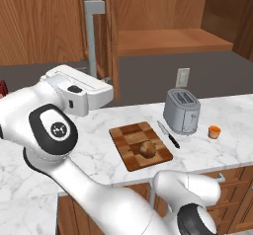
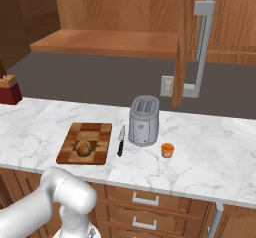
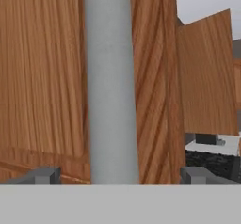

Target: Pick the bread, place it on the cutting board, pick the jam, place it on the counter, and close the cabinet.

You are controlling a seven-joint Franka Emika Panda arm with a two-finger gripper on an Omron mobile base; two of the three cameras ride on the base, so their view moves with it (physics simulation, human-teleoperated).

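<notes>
Robot gripper (image 3: pixel 117 173) at the open cabinet door's (image 3: pixel 42 77) handle (image 3: pixel 110 77), bread and jam set down on the counter.

The two dark fingertips (image 3: pixel 44 175) stand wide apart on either side of the grey bar handle, gripping nothing. One round brown bread (image 1: pixel 147 149) sits on the one checkered cutting board (image 1: pixel 140 144). One small orange jam (image 1: pixel 214 132) stands on the white marble counter (image 1: pixel 99 145), right of one silver toaster (image 1: pixel 181 110). One knife (image 1: pixel 168 134) lies between board and toaster.

kitchen, marble counter (image 2: pixel 210 147), toaster (image 2: pixel 144 120), knife (image 2: pixel 120 141), wooden cabinet (image 1: pixel 39 21)
</notes>
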